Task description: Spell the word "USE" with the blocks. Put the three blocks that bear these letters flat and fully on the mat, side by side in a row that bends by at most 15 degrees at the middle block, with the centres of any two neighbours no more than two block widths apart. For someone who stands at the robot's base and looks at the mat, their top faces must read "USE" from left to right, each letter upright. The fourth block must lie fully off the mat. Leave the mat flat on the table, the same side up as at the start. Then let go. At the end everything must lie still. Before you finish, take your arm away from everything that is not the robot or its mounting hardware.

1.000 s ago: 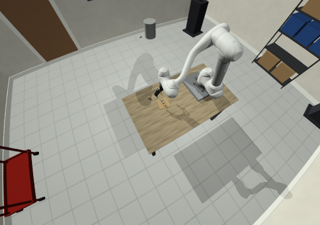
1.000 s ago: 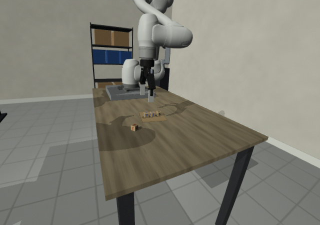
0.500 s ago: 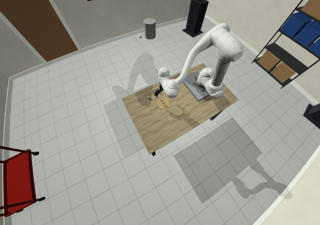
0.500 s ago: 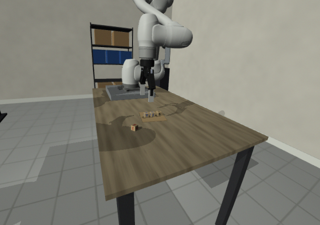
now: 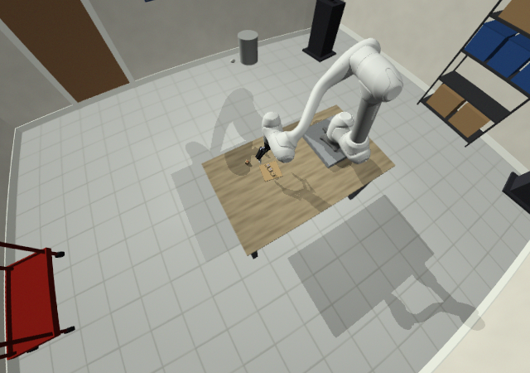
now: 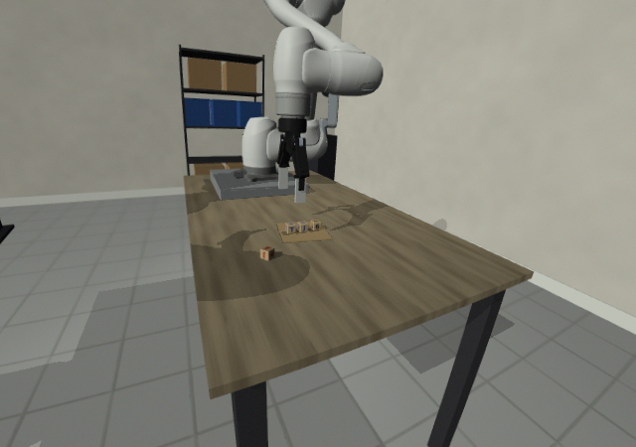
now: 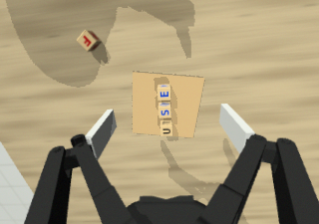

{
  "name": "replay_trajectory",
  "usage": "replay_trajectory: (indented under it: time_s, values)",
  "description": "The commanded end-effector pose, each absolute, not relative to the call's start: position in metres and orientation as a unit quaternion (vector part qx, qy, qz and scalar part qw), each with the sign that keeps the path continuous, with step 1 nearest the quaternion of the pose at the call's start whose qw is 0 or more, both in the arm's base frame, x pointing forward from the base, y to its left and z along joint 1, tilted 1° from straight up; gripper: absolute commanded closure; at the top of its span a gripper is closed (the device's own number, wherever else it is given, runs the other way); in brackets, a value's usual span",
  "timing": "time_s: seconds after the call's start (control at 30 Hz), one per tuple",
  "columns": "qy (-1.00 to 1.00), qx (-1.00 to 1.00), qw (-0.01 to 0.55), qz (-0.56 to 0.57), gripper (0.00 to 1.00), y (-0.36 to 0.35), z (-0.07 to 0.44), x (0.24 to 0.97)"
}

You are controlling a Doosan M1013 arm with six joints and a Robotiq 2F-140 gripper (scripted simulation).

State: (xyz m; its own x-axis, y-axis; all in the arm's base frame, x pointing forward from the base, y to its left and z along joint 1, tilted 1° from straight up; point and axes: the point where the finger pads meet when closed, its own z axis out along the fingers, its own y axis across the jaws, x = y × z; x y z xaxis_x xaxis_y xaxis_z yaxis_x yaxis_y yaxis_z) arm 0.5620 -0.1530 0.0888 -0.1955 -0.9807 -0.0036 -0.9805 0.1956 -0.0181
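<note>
The tan mat point(image 5: 277, 168) point(image 6: 321, 235) point(image 7: 189, 95) lies flat on the table. The U block point(image 5: 272, 173) point(image 6: 315, 224) point(image 7: 166, 130), S block point(image 5: 270, 169) point(image 6: 302, 226) point(image 7: 164, 112) and E block point(image 5: 267, 165) point(image 6: 290, 227) point(image 7: 164, 94) lie on it in a nearly straight, close row. In the wrist view they read "USE" from bottom to top, all turned the same way; U is close to the mat's lower edge. The red F block point(image 5: 247, 162) point(image 6: 266, 253) point(image 7: 88, 40) lies off the mat, beyond the E end. My gripper point(image 5: 258, 159) point(image 6: 291, 194) point(image 7: 166, 115) is wide open and empty, above the table.
The wooden table point(image 5: 252, 215) point(image 6: 359, 288) carries the arm's grey base plate point(image 5: 319, 148) point(image 6: 240, 192) behind the mat, seen from the exterior view. The F block stands near one long table edge. Arm shadows fall across the table.
</note>
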Motion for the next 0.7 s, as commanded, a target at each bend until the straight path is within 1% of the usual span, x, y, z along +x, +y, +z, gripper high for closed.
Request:
replay_trajectory:
  time_s: [0.0, 0.47, 0.67]
  values:
    - [0.773, -0.634, 0.007, -0.007, 0.00, -0.152, 0.092, 0.564]
    - [0.773, -0.634, 0.007, -0.007, 0.00, -0.152, 0.093, 0.564]
    - [0.773, -0.634, 0.007, -0.007, 0.00, -0.152, 0.103, 0.564]
